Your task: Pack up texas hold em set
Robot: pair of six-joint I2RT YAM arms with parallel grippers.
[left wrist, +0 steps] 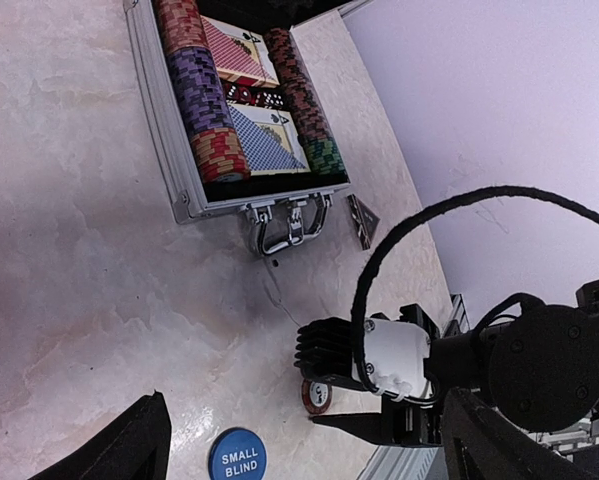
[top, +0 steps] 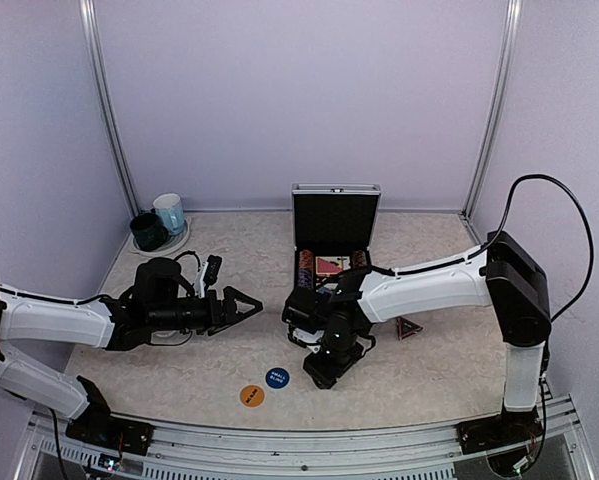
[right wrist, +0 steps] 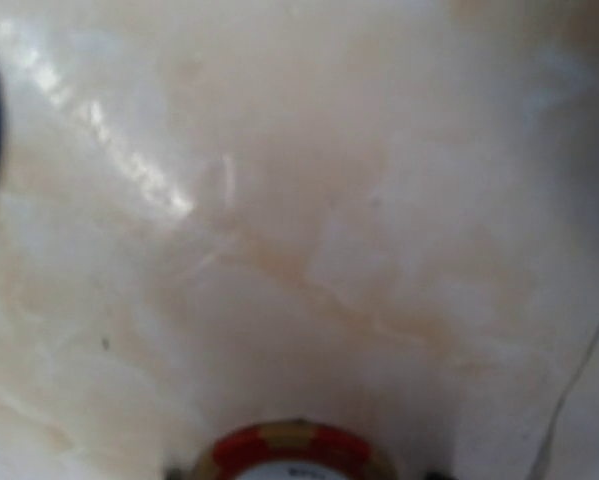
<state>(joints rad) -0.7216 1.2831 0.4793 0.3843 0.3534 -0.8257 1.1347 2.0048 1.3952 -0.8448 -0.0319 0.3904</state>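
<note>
Orange button: flat on the table, closest to the arm bases, just beside the blue one.
Blue button: flat on the table, its label reads "SMALL BLIND"; apart from the case.
Right gripper: points down at the table, just to the right of the blue button; its fingers are part open around a red chip close over the table surface.
Left gripper: hovers to the left of the case with its fingers wide apart; nothing is between them.
Triangular marker: lies on the table to the right of the right arm, near the case handle but outside the case.
Case: open in the middle of the table, lid standing upright at the far side.
Chip stacks: lie in rows along both long sides inside the case.
Card decks: one red-backed and one blue-backed, lying between the chip rows.
Mugs: dark green and light blue, together at the far left corner.
</note>
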